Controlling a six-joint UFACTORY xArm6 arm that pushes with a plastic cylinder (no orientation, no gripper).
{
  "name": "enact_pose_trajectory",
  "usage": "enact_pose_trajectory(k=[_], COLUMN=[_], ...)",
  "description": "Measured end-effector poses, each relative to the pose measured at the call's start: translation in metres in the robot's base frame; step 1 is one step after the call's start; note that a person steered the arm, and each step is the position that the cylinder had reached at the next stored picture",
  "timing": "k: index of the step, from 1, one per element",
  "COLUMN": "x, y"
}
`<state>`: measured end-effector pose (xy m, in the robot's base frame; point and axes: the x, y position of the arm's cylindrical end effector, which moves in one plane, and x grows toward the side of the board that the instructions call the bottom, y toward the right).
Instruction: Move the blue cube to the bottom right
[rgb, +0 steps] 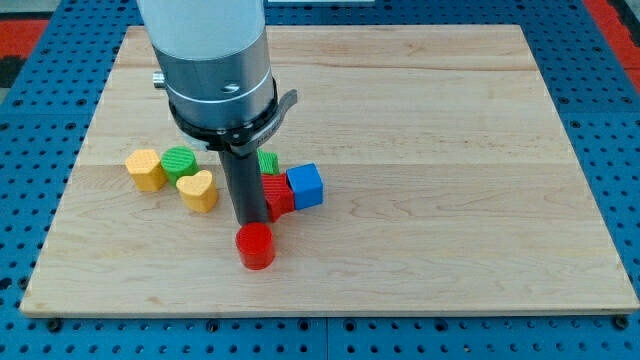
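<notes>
The blue cube (306, 186) sits near the middle of the wooden board (450, 150), touching a red block (277, 194) on its left. My tip (250, 221) is at the end of the dark rod, left of the red block and just above a red cylinder (255, 246). The tip is about a block's width left of the blue cube, with the red block between them. A green block (268, 162) is partly hidden behind the rod.
A yellow heart-shaped block (198, 190), a green cylinder (180, 161) and a yellow block (146, 169) lie in a cluster at the view's left. The arm's large grey body (215, 70) covers the board's upper left.
</notes>
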<state>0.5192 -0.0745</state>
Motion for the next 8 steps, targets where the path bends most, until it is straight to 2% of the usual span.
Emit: enact_pose_trajectory(k=[2, 5, 7, 8], x=[-0.021, -0.047, -0.089, -0.091], y=[-0.014, 0.062, 0.065, 0.076])
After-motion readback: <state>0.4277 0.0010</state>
